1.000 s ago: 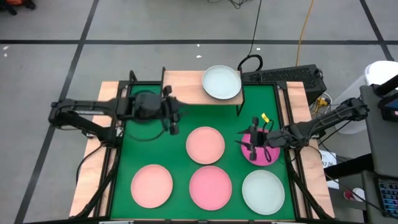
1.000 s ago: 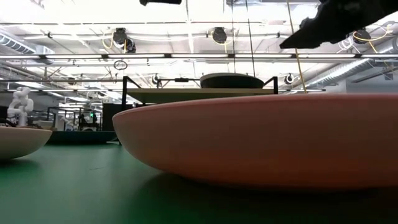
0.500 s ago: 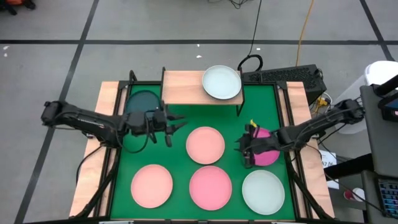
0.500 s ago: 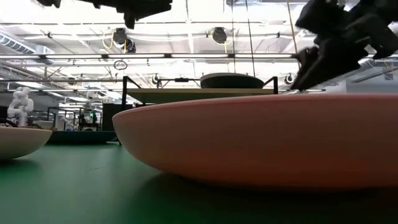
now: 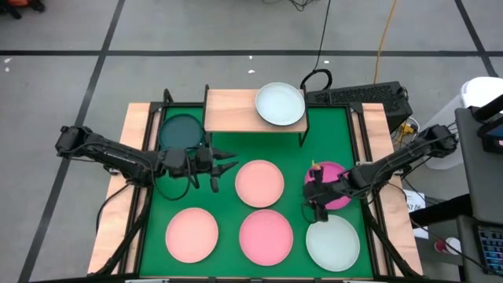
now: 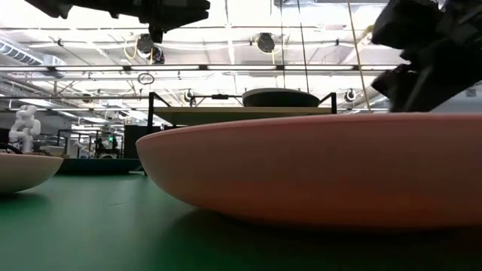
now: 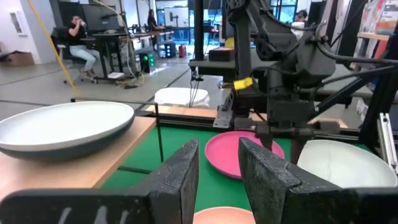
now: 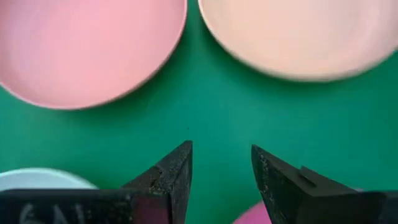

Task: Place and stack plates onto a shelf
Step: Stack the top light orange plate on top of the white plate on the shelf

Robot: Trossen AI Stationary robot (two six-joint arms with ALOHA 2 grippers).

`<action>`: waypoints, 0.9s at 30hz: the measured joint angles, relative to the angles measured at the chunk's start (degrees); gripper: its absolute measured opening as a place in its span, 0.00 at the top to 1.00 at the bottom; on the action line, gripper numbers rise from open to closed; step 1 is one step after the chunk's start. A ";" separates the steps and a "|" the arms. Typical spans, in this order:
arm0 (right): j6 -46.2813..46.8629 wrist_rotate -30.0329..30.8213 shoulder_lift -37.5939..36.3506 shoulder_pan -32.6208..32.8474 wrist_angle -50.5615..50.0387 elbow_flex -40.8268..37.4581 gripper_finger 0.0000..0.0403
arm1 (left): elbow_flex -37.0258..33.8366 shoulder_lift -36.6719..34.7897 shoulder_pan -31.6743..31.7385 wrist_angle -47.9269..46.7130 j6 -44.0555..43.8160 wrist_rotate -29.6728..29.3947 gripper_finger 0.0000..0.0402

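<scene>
A grey floor crossed by dark tape lines is surrounding a wooden table that is carrying a large green mat (image 5: 224, 208), as the high view is showing. At the mat's far edge the shelf (image 5: 232, 111) is standing on thin black legs, with a pale plate (image 5: 280, 104) sitting on its right half and a dark teal plate (image 5: 180, 130) lying on the mat just beside its left end. Three pink plates are lying on the mat: one in the middle (image 5: 259, 182), one at the near left (image 5: 191, 234) and one in the near middle (image 5: 266, 235), with a second pale plate (image 5: 332, 241) at the near right. The left gripper (image 5: 224, 162) is hovering between the dark teal plate and the middle pink plate, its fingers standing apart and holding nothing. The right gripper (image 5: 318, 207) is hanging at the near edge of the magenta plate (image 5: 334, 189), between it and the near pale plate, fingers spread with nothing in them. In the low view a pink plate (image 6: 316, 169) is filling the foreground, the shelf (image 6: 241, 114) is showing behind it, and dark arm parts are hanging at the top corners. The left wrist view is looking past its parted fingers (image 7: 180, 180) at the magenta plate (image 7: 239, 152) and the other arm beyond. The right wrist view is looking down past open fingers (image 8: 174, 171) at bare green mat (image 8: 224, 118) between two pink plates.
</scene>
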 joint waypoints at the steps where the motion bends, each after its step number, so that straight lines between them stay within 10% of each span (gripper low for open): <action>1: -2.39 0.39 0.83 0.00 1.88 0.00 0.63 | 0.00 0.00 -0.02 0.49 0.00 0.00 0.70; 16: -31.80 10.86 16.74 -1.34 18.07 2.45 0.63 | 0.03 0.00 -0.11 0.88 0.29 0.00 0.70; 27: -35.30 13.67 21.16 -4.91 20.22 2.38 0.63 | 0.04 -0.02 -0.24 0.39 1.33 0.02 0.70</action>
